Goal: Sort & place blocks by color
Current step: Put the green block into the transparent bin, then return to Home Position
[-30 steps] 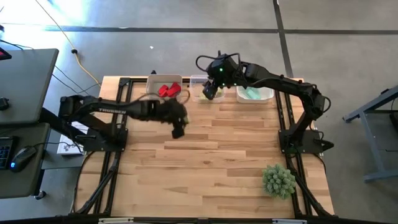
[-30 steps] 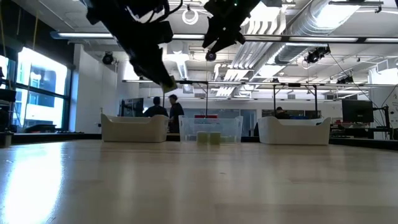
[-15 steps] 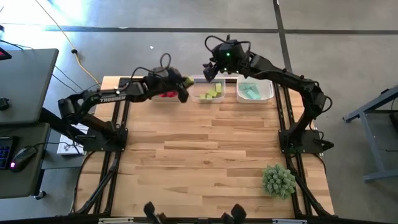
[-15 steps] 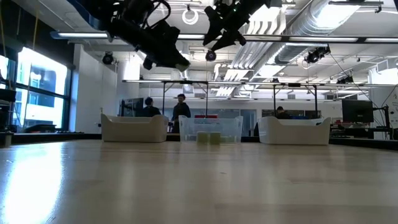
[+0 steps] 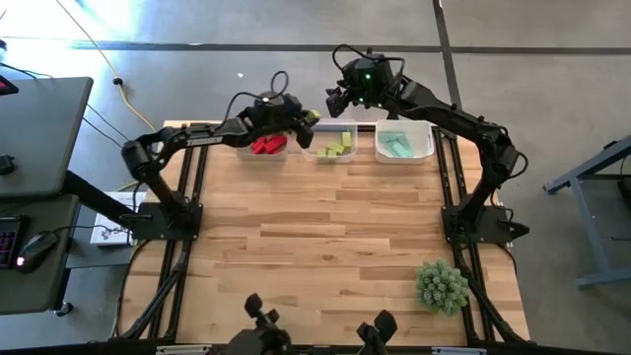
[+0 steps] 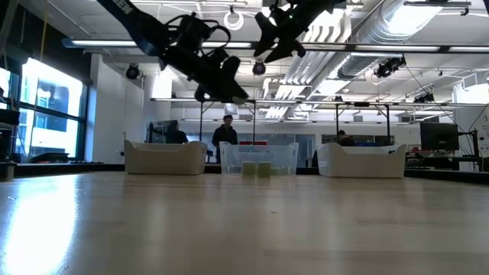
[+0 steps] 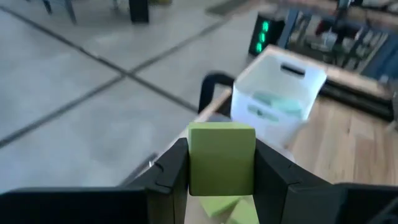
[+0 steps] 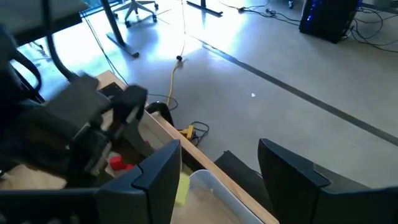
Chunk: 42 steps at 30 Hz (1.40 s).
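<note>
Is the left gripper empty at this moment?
No: in the left wrist view the left gripper is shut on a yellow-green block, held between its two fingers.

Open worktop (image 5: 335,237): bare planks from the bins to the near edge; free passage.
Far edge: three bins (image 5: 341,144) in a row, crowded from above by the left gripper (image 5: 308,119) and right gripper (image 5: 335,99), close together.
Near right corner: spiky green plant ball (image 5: 441,285), well apart from the bins.
</note>
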### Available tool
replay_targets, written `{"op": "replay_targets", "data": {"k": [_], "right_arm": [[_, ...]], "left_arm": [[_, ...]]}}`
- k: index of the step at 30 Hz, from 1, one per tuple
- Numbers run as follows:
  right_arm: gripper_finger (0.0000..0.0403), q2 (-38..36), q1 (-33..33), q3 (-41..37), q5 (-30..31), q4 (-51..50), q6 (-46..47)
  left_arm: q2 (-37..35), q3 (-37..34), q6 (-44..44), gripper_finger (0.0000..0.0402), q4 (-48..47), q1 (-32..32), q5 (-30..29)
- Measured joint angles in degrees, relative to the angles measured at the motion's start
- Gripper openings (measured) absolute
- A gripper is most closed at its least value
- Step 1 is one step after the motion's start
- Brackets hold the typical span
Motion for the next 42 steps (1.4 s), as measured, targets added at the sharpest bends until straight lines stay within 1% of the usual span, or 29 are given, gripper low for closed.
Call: {"op": "replay_targets", "data": {"k": [3,6,14,20,29,32,36,42], "right_arm": [[0.0201,0.00,-0.31,0.00,0.00,-0.31,-0.99],[0.0201,0.00,-0.31,0.00,0.00,-0.83,-1.37],[0.0201,0.00,-0.28,0.00,-0.02,-3.06,-1.57],[0.0201,0.00,-0.26,0.00,-0.02,-6.20,-1.11],[0.0201,0.00,-0.26,0.00,-0.04,-9.57,0.38],[0.0201,0.00,-0.26,0.00,-0.04,-9.91,0.38],[0.0201,0.00,-0.26,0.00,-0.31,-10.46,0.38],[0.0201,0.00,0.09,0.00,-1.44,-11.72,0.40]], "left_arm": [[2.94,2.70,-0.01,0.0105,-3.87,-0.03,0.14],[5.12,3.89,-0.04,0.0105,-5.64,0.03,0.09],[8.46,4.21,-2.03,0.0105,-10.24,-0.34,0.86],[10.98,4.16,-2.75,0.0105,-11.40,-0.34,0.88],[11.33,4.16,-4.87,0.0151,-11.21,-0.30,0.85],[11.33,4.16,-6.62,0.0154,-11.21,-0.30,1.04],[11.33,4.16,-6.69,0.0157,-11.19,-0.30,2.31],[10.42,4.16,-8.16,0.0158,-10.46,-0.30,2.59]]}}
